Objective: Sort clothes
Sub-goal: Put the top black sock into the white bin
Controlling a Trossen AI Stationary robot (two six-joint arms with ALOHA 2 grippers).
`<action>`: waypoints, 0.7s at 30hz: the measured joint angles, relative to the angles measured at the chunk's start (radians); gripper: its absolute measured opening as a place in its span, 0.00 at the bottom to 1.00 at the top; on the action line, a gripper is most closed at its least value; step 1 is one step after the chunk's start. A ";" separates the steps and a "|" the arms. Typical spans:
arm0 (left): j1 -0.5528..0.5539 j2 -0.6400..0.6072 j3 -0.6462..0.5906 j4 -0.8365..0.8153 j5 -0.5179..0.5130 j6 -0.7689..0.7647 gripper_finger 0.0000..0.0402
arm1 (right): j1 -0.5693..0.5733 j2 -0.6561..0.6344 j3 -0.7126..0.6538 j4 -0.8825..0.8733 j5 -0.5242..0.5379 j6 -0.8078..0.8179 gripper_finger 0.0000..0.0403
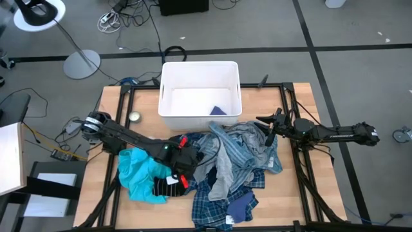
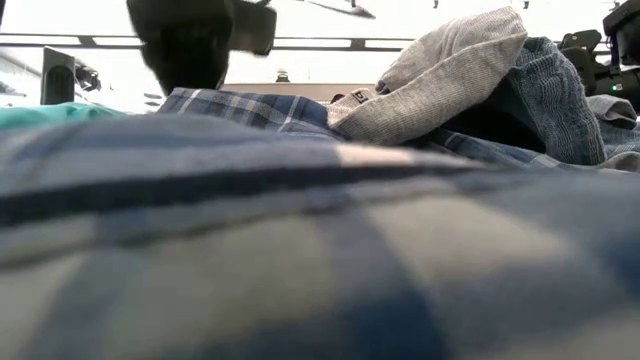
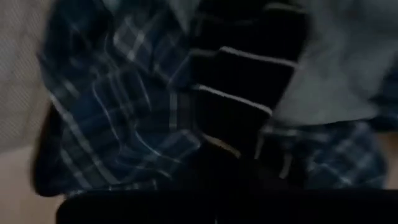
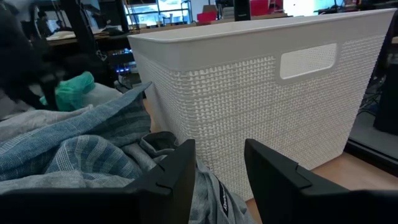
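The clothes lie in a pile on the table in front of the white bin [image 1: 199,71]. It holds a turquoise shirt [image 1: 138,175], blue-and-white plaid shirts [image 1: 215,196], a grey-blue striped garment [image 1: 248,143] and a dark piece with thin white stripes [image 1: 168,187]. My left gripper [image 1: 183,166] is low over the pile's left part, between the turquoise shirt and the plaid. Its wrist view shows the dark striped piece [image 3: 242,106] and plaid [image 3: 118,118] close up. My right gripper [image 4: 221,177] is open at the pile's far right corner beside the bin, with grey fabric [image 4: 214,199] below it. My right gripper stands open just over a fold of grey fabric [image 4: 217,202], reaching in almost level from the table's right. I cannot tell whether the fingers [image 4: 180,177] touch the cloth.
The bin [image 4: 261,93] stands at the table's far middle, close to my right gripper, with a small dark blue piece [image 1: 217,110] inside. A small round thing [image 1: 134,116] lies left of the bin. In the low view plaid cloth [image 2: 300,260] fills the foreground, with a grey garment [image 2: 450,85] heaped behind it.
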 joint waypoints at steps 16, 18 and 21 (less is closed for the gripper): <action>0.321 -0.004 0.752 -0.269 -0.262 0.395 0.00 | 0.000 0.000 0.000 0.000 0.000 0.000 0.35; 0.405 -0.003 0.774 -0.269 -0.246 0.413 0.00 | 0.000 0.000 0.000 0.000 0.000 0.000 0.35; 0.522 -0.003 0.775 -0.255 -0.164 0.403 0.02 | 0.000 0.000 0.000 0.000 0.000 0.000 0.35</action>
